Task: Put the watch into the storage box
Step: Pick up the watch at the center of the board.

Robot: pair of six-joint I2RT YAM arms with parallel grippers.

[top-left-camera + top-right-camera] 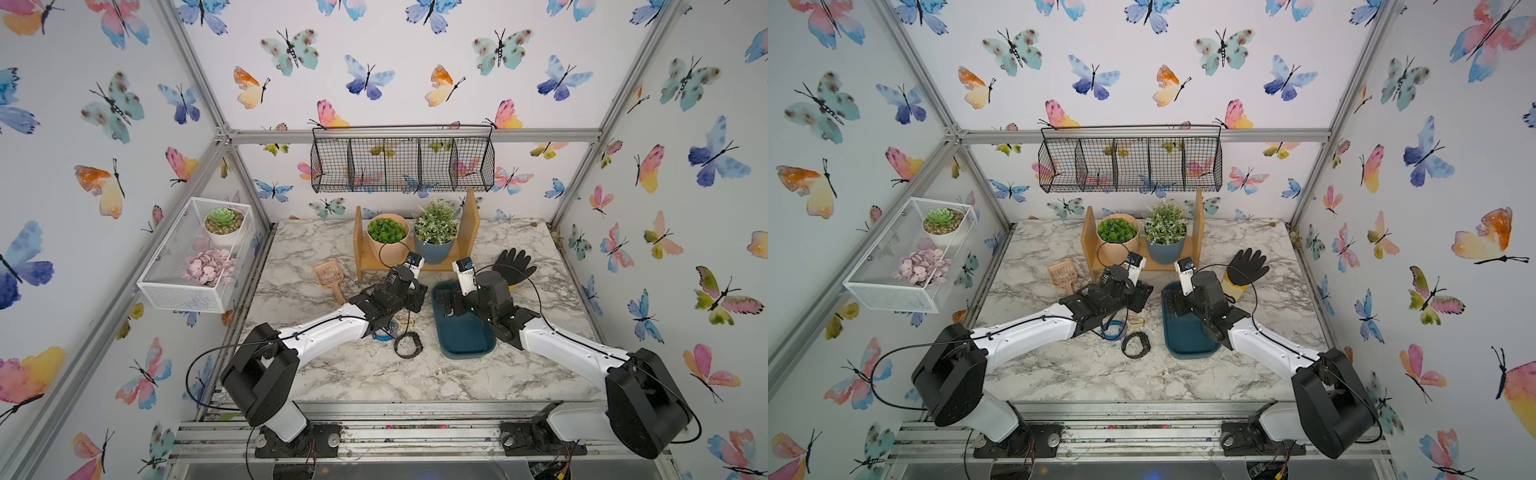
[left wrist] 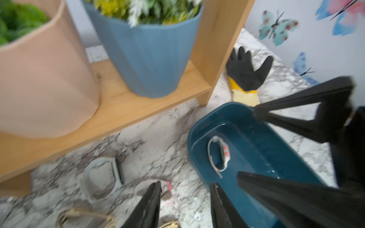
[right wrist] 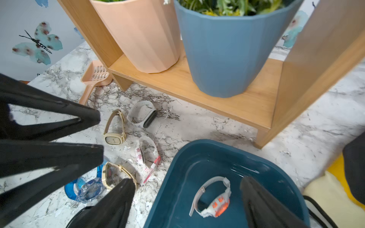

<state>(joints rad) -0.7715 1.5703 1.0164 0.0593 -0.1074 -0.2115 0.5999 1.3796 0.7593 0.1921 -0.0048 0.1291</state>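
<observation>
Okay, right gripper (image 3: 186,180) is spread wide and empty, hovering over the storage box (image 3: 197,144). Left gripper (image 2: 185,184) has its fingers parted too, holding nothing, just beside the box. White-and-orange watch (image 3: 215,199) lies inside the box, so I'd call one placement done. Beige watch (image 3: 114,137), pink watch (image 3: 147,156), blue watch (image 3: 88,190) and black watch (image 1: 408,345) sit on the marble beside the box, on the left arm's side. If those count, most remains.

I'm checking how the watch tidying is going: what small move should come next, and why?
Probably raise the right claw clear of the storage box. Its jaws stand open, and the white-and-orange watch already lies loose on the box floor between them, so nothing remains to hold.
</observation>
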